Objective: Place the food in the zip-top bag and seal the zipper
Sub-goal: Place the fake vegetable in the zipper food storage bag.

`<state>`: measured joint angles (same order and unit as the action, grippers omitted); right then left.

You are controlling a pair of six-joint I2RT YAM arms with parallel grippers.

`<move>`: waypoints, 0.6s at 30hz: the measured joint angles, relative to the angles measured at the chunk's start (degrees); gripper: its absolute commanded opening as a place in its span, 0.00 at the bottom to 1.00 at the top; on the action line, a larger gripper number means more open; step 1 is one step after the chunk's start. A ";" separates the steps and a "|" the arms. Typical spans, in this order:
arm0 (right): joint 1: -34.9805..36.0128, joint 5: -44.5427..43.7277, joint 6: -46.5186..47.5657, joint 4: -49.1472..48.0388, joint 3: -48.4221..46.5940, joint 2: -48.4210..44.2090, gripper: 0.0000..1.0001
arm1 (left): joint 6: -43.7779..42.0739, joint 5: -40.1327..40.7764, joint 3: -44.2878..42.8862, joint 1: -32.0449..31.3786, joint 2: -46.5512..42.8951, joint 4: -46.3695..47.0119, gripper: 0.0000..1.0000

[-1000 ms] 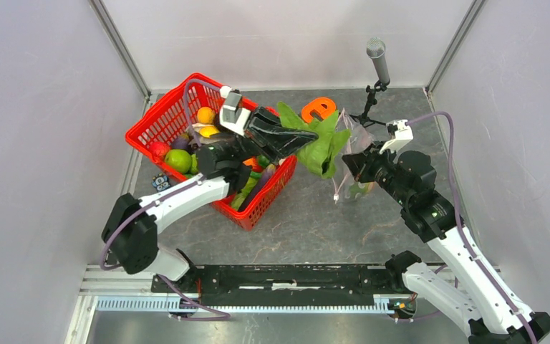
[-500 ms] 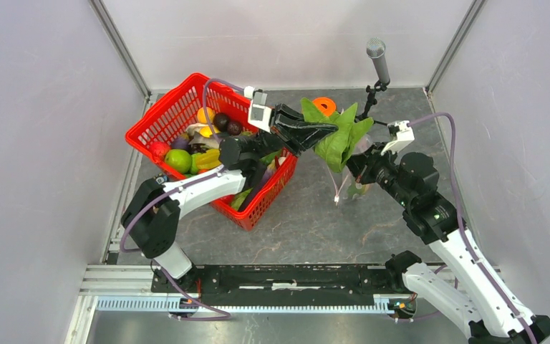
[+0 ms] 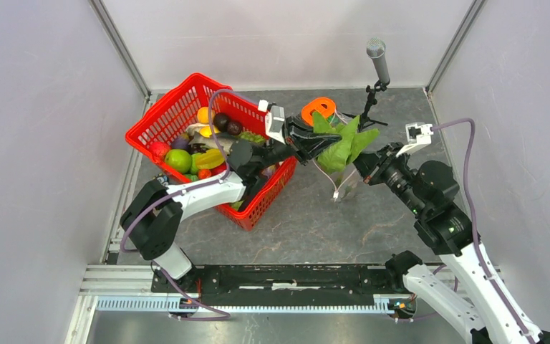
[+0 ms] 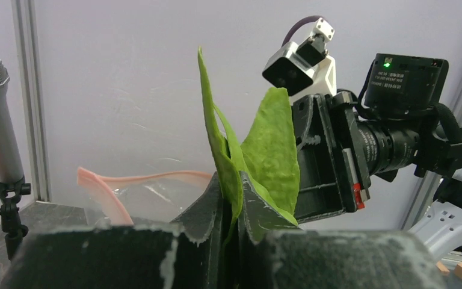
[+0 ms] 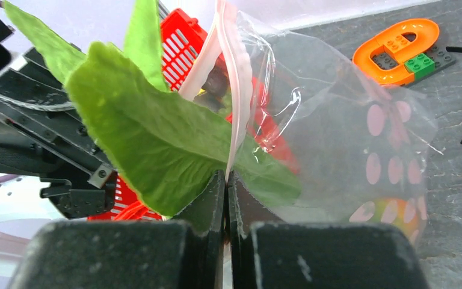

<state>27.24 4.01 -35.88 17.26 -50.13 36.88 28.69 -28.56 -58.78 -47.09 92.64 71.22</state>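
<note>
At the zip-top bag's (image 5: pixel 349 138) mouth, the leafy vegetable (image 4: pixel 271 150) clamped in the left gripper (image 4: pixel 230 189) has just arrived; right gripper (image 5: pixel 225 179) pinches the zipper (image 5: pixel 231 72), insertion next

Nothing legible in any view. Only a few lines of small white print on a black housing (image 4: pixel 406 77) at the right of the left wrist view, beside a green light (image 4: pixel 387 63) — too fine to make out.
</note>
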 measured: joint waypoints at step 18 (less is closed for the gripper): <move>0.00 -1.68 -2.40 -0.37 0.74 -1.84 0.03 | -4.09 -3.65 -0.24 -0.68 -10.08 -17.59 0.80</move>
<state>27.24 2.33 -38.28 16.88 -49.39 35.05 24.60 -32.21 -59.02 -47.77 82.56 53.63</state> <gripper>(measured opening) 0.046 0.791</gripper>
